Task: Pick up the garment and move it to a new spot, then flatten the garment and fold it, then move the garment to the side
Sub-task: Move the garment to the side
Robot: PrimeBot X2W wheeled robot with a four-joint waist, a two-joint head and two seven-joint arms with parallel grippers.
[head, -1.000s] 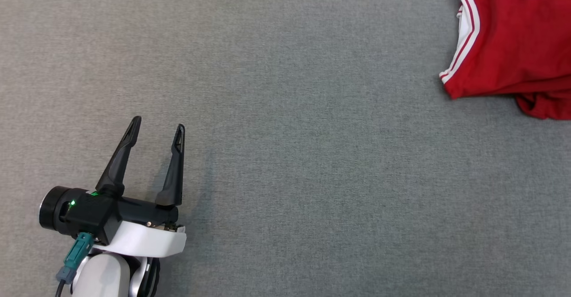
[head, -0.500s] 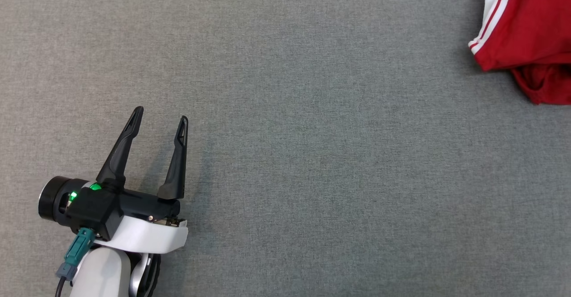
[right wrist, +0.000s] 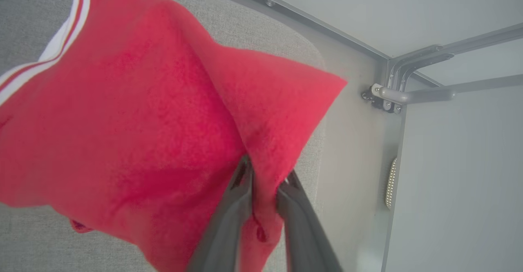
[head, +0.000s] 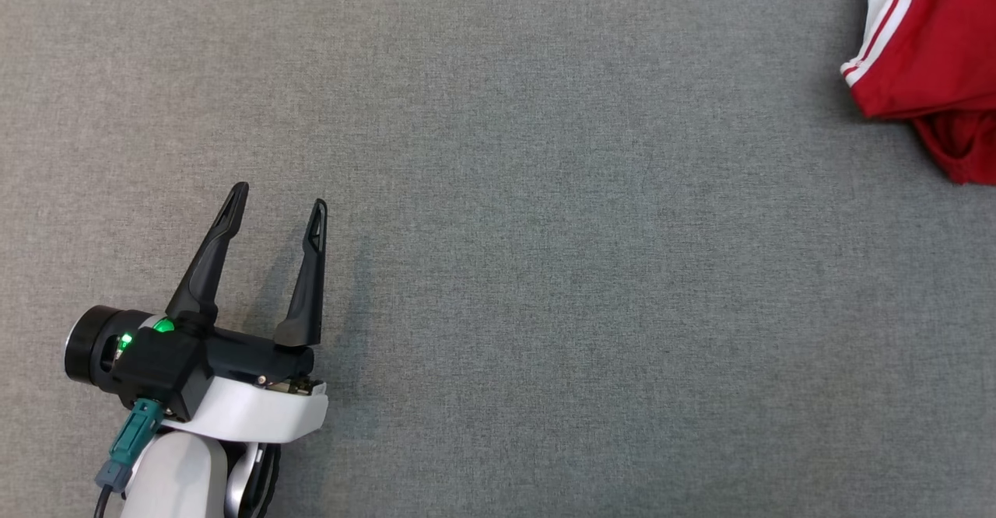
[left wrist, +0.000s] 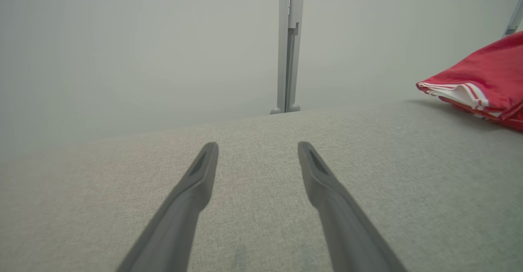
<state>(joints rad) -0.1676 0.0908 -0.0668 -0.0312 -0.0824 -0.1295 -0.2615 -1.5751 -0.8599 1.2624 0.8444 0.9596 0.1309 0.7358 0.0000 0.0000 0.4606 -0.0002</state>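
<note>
A: Where's the shirt [head: 930, 43]?
B: Far right corner of the desk [head: 545, 269]. Right end effector [right wrist: 267, 169] nearly closed, pinching a fold; left end effector [head: 279, 194] wide open, empty
A: Handling?
B: Soft, light, floppy, so grab hem/corners imo

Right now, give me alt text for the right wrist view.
The right gripper pinches a fold of the red garment, with white-striped trim, above a grey fabric surface; a metal frame stands beyond.
</note>
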